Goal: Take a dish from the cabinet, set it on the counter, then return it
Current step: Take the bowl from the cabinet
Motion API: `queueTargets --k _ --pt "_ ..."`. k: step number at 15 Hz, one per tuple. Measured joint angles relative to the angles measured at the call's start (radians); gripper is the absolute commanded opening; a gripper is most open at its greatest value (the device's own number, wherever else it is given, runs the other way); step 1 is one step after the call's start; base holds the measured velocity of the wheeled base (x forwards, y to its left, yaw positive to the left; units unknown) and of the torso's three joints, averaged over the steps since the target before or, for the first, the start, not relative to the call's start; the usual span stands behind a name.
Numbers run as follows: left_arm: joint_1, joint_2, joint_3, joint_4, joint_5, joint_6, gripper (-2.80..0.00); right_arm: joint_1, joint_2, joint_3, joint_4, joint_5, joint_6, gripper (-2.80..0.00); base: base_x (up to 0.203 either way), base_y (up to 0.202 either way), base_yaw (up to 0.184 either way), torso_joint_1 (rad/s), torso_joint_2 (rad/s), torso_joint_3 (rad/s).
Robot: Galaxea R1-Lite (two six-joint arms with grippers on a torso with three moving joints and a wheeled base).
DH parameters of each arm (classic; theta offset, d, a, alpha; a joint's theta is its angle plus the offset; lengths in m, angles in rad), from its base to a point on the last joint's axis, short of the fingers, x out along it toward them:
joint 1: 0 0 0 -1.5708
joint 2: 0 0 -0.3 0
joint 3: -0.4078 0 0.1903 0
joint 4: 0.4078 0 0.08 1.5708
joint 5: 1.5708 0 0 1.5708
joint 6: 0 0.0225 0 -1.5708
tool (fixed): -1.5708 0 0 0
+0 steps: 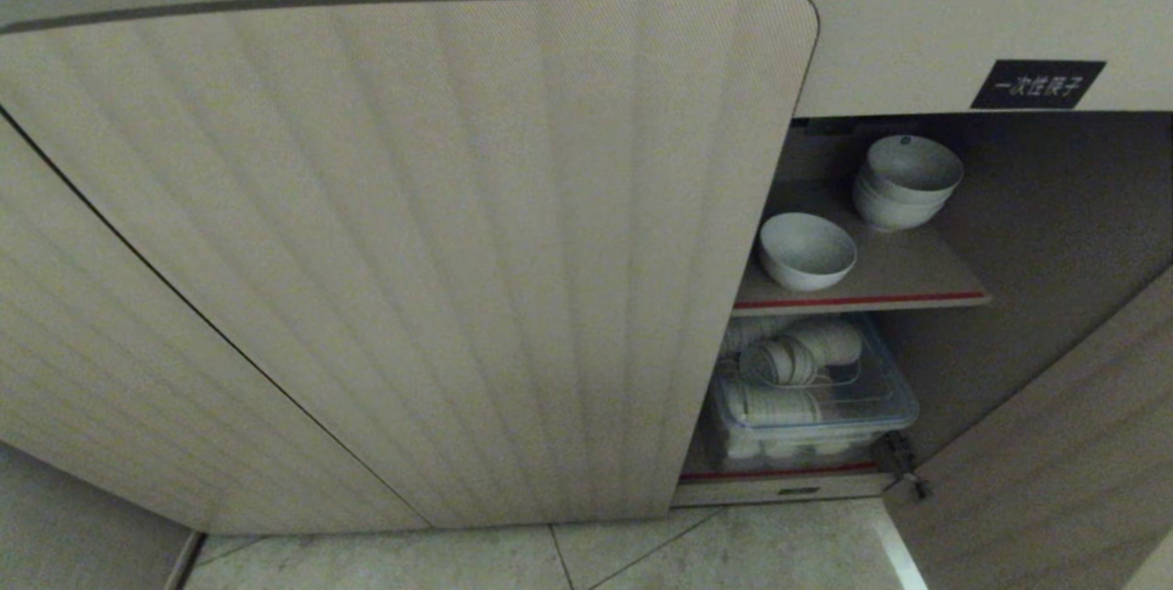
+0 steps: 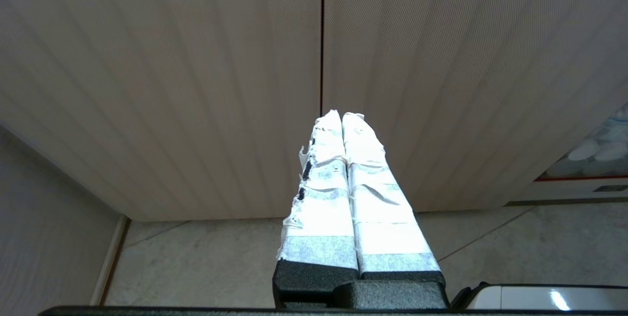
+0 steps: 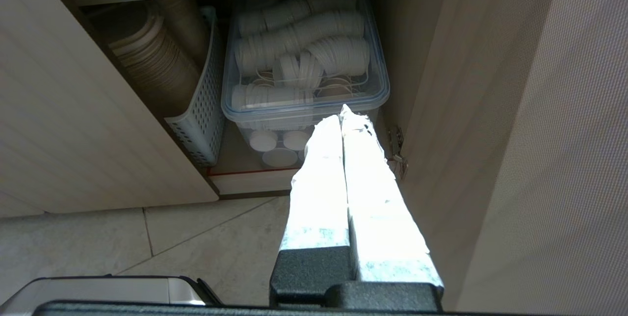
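1. Head view: the cabinet point(image 1: 412, 251) fills the frame, its ribbed closed door covering everything from 9 o'clock to the centre. An open compartment sits at 3 o'clock. On the red-edged shelf point(image 1: 880, 300) I count one lone dish point(image 1: 806, 249) at the front, and a stack of two white bowls point(image 1: 905, 182) behind it toward 1 o'clock, apart from it. A black label point(image 1: 1037, 83) sits at 2 o'clock above the opening. Below the shelf one clear lidded bin point(image 1: 811, 402) holds rolls of white cups. An open door point(image 1: 1054, 443) stands at 4 o'clock. Neither arm shows here

2. Left wrist view: the left gripper point(image 2: 342, 116) has two taped fingers pressed together, holding nothing, aimed at the seam between two closed ribbed doors, with tiled floor point(image 2: 196, 262) below

3. Right wrist view: the right gripper point(image 3: 342, 112) is likewise clamped empty, two fingers touching, its tips pointing at the bin's front rim. One perforated white basket point(image 3: 198, 124) with stacked tan plates stands just beside the bin toward 9 o'clock
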Motion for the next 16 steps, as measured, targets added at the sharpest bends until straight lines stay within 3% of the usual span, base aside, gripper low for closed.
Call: queueTargets --k 11,16 --pt "0.0 0.0 0.0 0.0 0.0 0.0 -2.8 0.0 0.0 -0.005 -0.004 -0.001 -0.02 -2.8 0.0 0.0 0.0 0.0 0.0 0.0" --pt "0.0 0.0 0.0 0.0 0.0 0.0 -2.8 0.002 0.008 -0.1 0.086 0.043 -0.023 -2.8 0.0 0.0 0.0 0.0 0.0 0.0"
